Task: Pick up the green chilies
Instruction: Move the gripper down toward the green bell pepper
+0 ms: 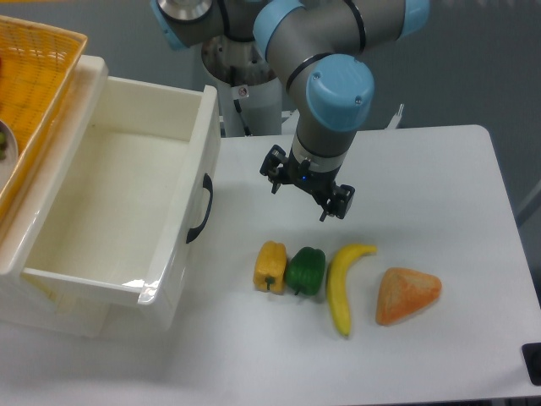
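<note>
Two containers sit to the left of the jaws: a white bin point(110, 211) with a black handle, holding nothing visible, and an orange basket point(38, 93) cut off at the frame edge, its contents hard to make out. The gripper point(297, 191) hangs above the table point(439, 186), jaws spread and holding nothing. Just below them the green chilies point(306, 271) touch a yellow pepper point(270, 266), with a banana point(344, 284) and an orange wedge point(407, 295) further right.

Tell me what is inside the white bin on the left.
The white bin shows only its bare white floor and walls; nothing lies in it. The near wall hides a strip of floor just behind it. The green pepper sits outside, on the table.
</note>
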Controlling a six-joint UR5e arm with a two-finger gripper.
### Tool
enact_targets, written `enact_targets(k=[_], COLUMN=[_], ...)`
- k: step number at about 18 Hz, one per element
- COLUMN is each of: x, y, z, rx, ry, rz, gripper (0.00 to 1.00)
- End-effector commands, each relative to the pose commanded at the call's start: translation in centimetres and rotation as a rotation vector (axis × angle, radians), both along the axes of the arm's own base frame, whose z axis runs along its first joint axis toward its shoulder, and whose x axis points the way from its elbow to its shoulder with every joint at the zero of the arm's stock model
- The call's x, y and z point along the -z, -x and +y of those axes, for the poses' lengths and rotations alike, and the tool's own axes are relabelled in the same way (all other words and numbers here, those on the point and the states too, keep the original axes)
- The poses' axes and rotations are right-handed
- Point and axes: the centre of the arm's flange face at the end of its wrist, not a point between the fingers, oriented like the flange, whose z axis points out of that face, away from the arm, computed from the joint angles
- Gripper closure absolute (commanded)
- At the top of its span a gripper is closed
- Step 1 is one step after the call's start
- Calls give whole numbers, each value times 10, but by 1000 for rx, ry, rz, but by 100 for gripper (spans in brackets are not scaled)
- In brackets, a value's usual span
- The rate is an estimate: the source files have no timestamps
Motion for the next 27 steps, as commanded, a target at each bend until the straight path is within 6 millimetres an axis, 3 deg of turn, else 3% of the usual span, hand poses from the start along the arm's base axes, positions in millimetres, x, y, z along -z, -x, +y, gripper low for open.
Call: enact_targets(k=[4, 11, 20, 27], x=[0, 27, 36, 74], y=[-1, -9, -4, 8], z=[2, 0, 10, 21], rx=[-1, -4, -96, -89], ry=[-9, -7, -74, -51], rz=[-5, -9, -34, -48], gripper=[0, 0, 0, 0])
